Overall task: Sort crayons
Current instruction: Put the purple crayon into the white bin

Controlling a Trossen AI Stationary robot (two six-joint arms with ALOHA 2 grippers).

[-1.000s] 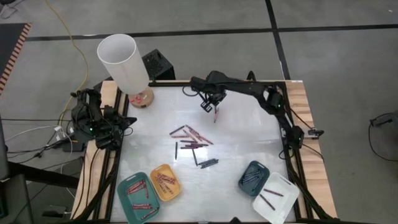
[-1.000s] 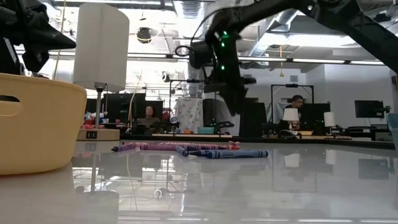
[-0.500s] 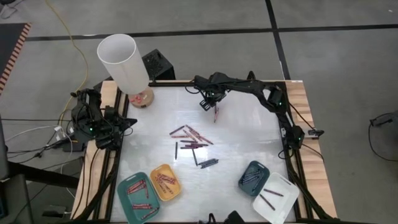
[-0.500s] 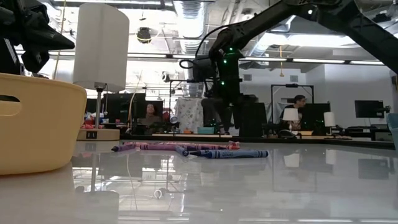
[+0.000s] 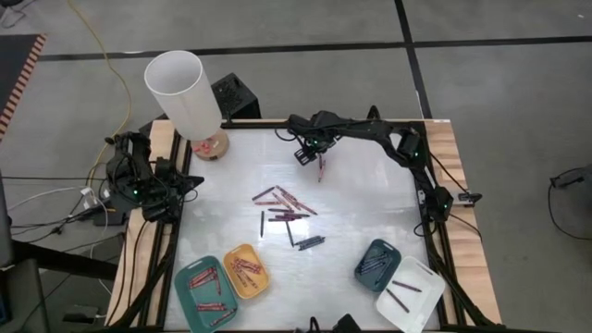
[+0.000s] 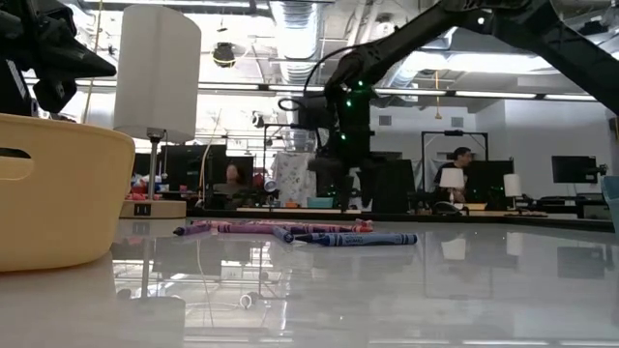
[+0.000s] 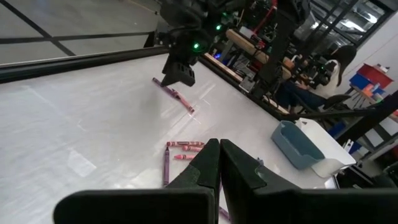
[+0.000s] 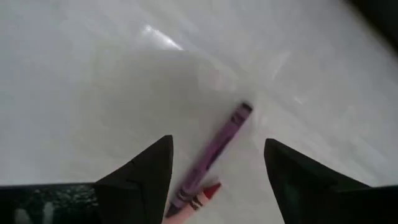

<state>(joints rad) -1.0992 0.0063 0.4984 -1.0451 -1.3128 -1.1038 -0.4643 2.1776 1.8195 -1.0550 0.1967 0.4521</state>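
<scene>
The right gripper (image 5: 310, 153) hangs low over the far part of the white table (image 5: 370, 208), its two dark fingers (image 8: 146, 171) spread wide apart and holding nothing. Directly under it, between the spread fingers, lies a purple crayon (image 8: 214, 155) flat on the table, with the tip of a red crayon (image 8: 200, 198) touching its near end. In the left wrist view the same pair shows as a thin purple and red line (image 7: 174, 95) just below the right gripper's tips.

Nearer the table's middle, well apart from the right gripper, the loose crayons (image 5: 285, 208) lie scattered, purple, pink and dark blue. From table height they form a low row (image 6: 290, 232), with a blue crayon (image 6: 363, 238) at its front.

Far from the right gripper, along the near edge, stand a teal tray (image 5: 205, 294) and a yellow tray (image 5: 247, 270) with reddish crayons in them, and a dark-blue tray (image 5: 377, 262) and a white tray (image 5: 408, 294) with dark ones.

The left gripper (image 7: 214, 163) waits at the table's left edge, its fingers pressed together and empty. A white-shaded lamp (image 5: 183, 92) stands at the far left corner.
</scene>
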